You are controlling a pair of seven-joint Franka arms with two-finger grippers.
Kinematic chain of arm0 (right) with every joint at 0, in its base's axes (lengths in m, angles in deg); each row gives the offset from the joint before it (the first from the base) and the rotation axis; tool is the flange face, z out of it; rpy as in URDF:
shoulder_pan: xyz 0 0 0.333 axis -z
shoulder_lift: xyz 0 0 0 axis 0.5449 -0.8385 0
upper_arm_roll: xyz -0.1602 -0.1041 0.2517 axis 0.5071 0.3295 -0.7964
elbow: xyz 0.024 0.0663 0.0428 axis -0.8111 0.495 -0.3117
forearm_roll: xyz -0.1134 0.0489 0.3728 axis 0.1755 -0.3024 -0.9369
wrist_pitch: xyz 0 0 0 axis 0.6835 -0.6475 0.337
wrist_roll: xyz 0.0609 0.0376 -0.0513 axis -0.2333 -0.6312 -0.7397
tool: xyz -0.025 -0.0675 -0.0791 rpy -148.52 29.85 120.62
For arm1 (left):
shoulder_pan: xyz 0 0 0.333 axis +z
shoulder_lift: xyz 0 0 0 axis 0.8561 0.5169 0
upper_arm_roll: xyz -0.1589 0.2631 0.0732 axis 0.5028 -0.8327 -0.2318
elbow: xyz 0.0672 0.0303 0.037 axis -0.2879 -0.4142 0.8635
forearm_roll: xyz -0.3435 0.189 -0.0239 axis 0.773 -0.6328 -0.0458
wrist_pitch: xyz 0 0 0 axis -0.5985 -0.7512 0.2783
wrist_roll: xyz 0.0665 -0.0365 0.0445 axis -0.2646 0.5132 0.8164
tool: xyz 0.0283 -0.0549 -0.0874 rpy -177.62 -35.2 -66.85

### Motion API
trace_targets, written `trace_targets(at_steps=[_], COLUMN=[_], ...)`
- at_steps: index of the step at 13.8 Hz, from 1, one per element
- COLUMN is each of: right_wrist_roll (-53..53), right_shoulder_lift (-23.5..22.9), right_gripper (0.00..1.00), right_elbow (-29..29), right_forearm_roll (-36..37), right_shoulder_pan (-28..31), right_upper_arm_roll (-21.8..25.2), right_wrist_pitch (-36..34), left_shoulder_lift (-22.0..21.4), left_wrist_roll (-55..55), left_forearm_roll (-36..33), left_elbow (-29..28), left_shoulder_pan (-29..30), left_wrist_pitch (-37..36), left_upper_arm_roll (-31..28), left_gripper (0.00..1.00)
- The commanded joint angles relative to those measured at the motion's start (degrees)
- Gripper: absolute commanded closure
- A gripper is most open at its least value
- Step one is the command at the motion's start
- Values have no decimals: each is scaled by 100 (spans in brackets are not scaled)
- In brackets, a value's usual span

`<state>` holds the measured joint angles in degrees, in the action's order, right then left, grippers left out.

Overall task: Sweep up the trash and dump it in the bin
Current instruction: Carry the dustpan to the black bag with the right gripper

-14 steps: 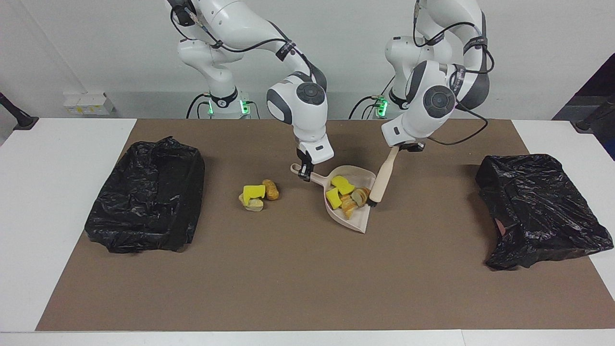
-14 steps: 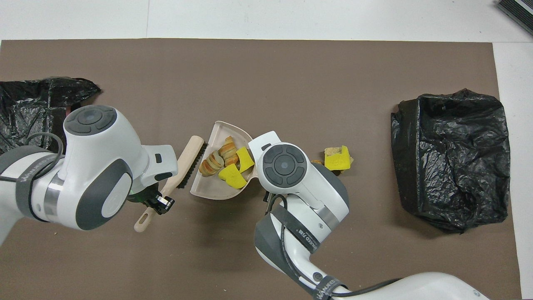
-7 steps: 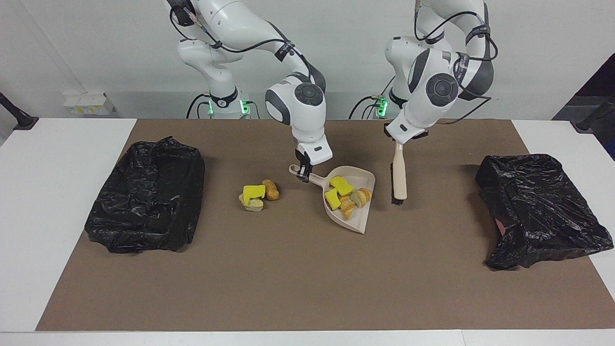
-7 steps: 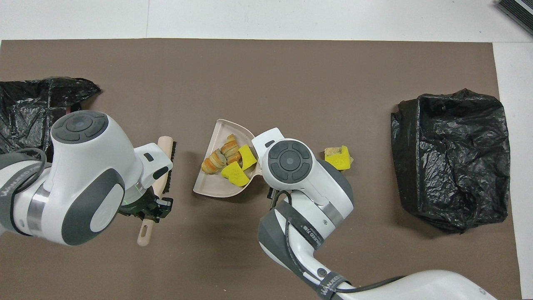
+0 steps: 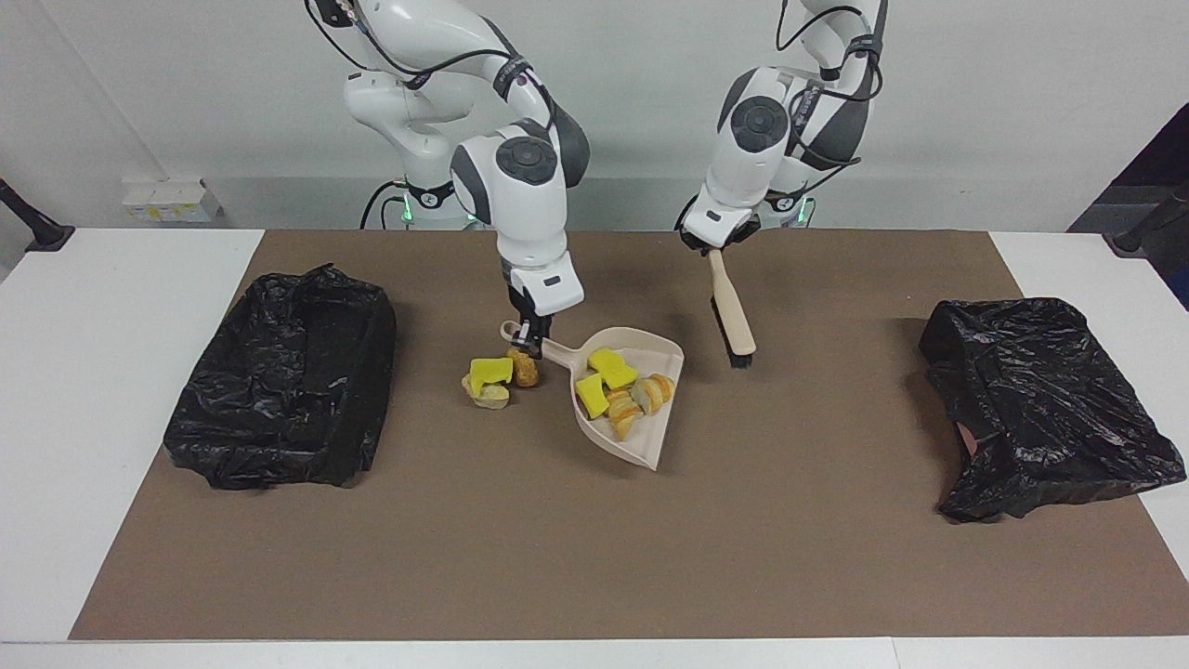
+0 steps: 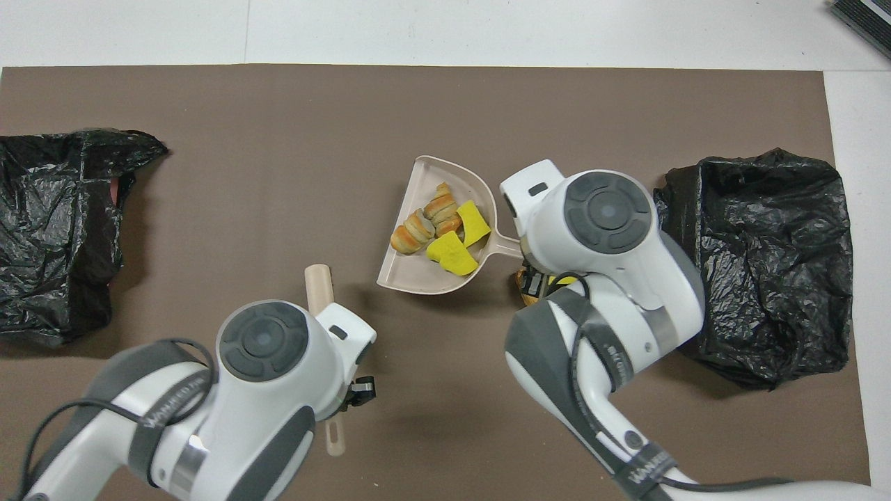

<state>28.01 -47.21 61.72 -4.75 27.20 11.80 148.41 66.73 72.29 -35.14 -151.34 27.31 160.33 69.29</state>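
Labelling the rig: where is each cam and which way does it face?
Facing view: high across the table, facing the robots; both arms and bases show, right tool on the dustpan handle, left tool holding the brush.
Overhead view: above the robots' end, looking steeply down; wrists and forearms show.
Shared: dustpan with trash, brush, both bins.

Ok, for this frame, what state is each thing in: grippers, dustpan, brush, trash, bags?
Right gripper: shut on the dustpan handle.
Left gripper: shut on the brush handle.
Dustpan: loaded with yellow and brown pieces.
Brush: held clear of the dustpan, bristles down.
Loose trash: on the mat by the dustpan handle.
Bags: black, crumpled, on the mat.
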Motion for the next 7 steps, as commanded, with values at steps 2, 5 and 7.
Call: trace_targets(at_steps=[2,5,7], right_wrist_roll=[-1222,-1699,-2503], right_shoulder_lift=[655,1069,1131], right_gripper=[100,100,100], right_elbow=[31,31,22], right_forearm_roll=[-482,-536,-527], right_shoulder_pan=[28,28,19], right_upper_arm_roll=[927,1648,2341], right_wrist_pitch=[-572,-1179,-1338], left_shoulder_lift=[-244,-165,-191], left_wrist_roll=[689,1435,1464], left_forearm_roll=[396,460,460], left_elbow=[-598,-1063,-1292], left_shoulder_pan=[-1025,-1939,-2169], left_wrist_pitch=[720,1668,1951], left_upper_arm_roll=[-91,-91,-91], left_gripper=[100,100,100])
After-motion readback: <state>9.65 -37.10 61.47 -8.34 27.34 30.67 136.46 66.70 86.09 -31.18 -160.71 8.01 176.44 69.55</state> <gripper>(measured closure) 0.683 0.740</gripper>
